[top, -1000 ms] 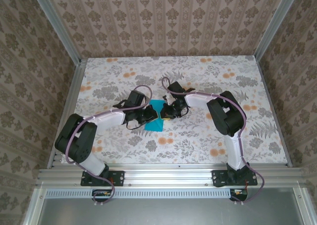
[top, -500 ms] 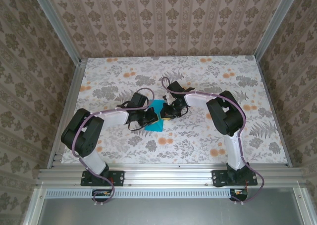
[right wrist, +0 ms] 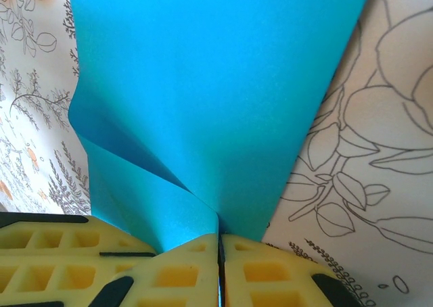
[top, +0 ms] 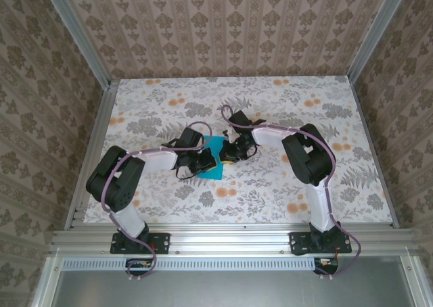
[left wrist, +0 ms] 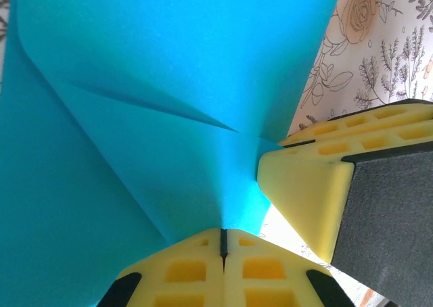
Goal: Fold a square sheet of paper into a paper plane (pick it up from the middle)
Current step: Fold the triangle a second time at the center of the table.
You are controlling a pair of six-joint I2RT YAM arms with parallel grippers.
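Scene: we see two arms reaching in over a flower-patterned counter (top: 284, 97), their tips meeting near its middle.
Paper (top: 214, 165): a bright cyan-blue sheet lies on the counter between the two pincers. It is partly lifted, with a slanting crease across it in both wrist views.
Left pincer (left wrist: 222, 238): clenched. We see its yellow fingertips pressed together on a raised ridge of the paper.
Right pincer (right wrist: 218, 243): open just a crack, with its yellow tips around the paper where a fold rises off the counter.
Pincers together: they sit just beside each other. In the left wrist view, the right pincer's yellow finger is close beside the left pincer's tips.
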